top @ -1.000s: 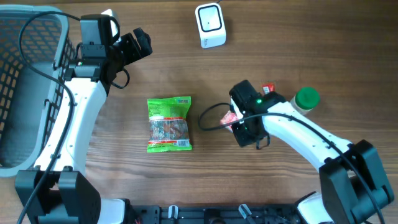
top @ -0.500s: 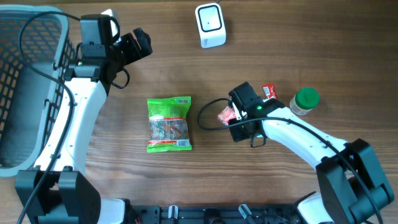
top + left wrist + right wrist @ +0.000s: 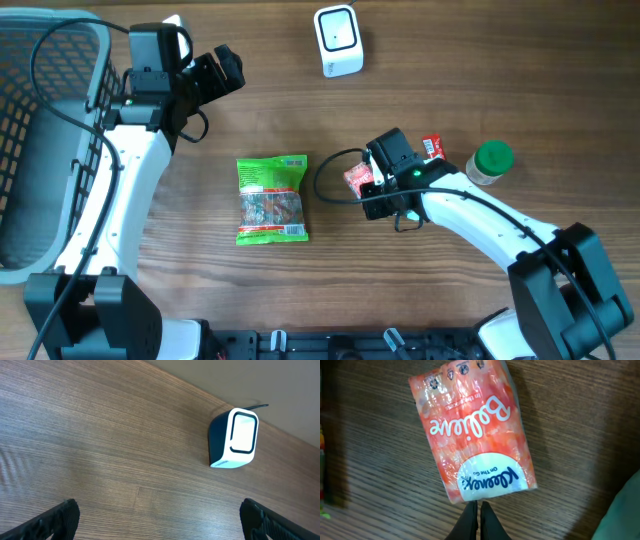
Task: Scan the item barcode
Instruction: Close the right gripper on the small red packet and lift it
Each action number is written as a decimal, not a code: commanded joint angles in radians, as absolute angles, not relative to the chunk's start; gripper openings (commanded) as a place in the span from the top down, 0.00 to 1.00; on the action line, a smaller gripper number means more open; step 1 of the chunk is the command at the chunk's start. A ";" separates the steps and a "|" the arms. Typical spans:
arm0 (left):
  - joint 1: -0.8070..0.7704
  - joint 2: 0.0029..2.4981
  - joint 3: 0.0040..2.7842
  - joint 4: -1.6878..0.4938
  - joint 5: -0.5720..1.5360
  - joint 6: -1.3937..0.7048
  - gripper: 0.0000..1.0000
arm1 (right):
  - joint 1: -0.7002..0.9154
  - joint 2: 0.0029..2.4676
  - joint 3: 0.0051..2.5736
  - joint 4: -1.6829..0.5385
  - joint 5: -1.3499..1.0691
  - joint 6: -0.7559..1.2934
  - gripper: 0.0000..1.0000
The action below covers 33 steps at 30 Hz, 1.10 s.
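Right gripper [image 3: 480, 512] pushes the orange tissue pack [image 3: 472, 430] by its edge. Left gripper [image 3: 160, 522] — spread wide — faces the scanner [image 3: 234, 437]

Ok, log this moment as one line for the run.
right gripper: shut, empty, against orange plastic-wrapped Kleenex tissue pack | left gripper: open, empty, facing white barcode scanner | scan: not yet done

One basket [image 3: 20, 120], one scanner [image 3: 338, 40], one snack bag [image 3: 272, 199], one tissue pack [image 3: 472, 435], one jar [image 3: 490, 161], one red packet [image 3: 431, 146]

Bright, even light; soft shadows.
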State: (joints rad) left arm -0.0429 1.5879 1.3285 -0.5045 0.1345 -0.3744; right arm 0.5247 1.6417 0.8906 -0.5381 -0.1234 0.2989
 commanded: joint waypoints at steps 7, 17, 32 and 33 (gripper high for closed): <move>-0.041 1.599 1.336 -0.502 0.129 -0.367 0.00 | 0.524 1.644 0.890 -0.504 -0.183 0.351 0.94; -0.041 1.599 1.336 -0.502 0.129 -0.367 0.00 | 0.509 1.622 0.943 -0.521 -0.288 0.342 0.90; -0.041 1.599 1.336 -0.502 0.129 -0.367 0.00 | 0.400 1.736 1.137 -0.708 -0.249 0.012 0.53; -0.041 1.599 1.336 -0.502 0.129 -0.367 0.00 | 0.400 1.758 1.137 -0.703 -0.249 0.000 0.58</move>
State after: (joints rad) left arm -0.0429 1.5879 1.3285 -0.5045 0.1345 -0.3748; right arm 0.4023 1.6970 1.1286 -0.7101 -0.2687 0.0662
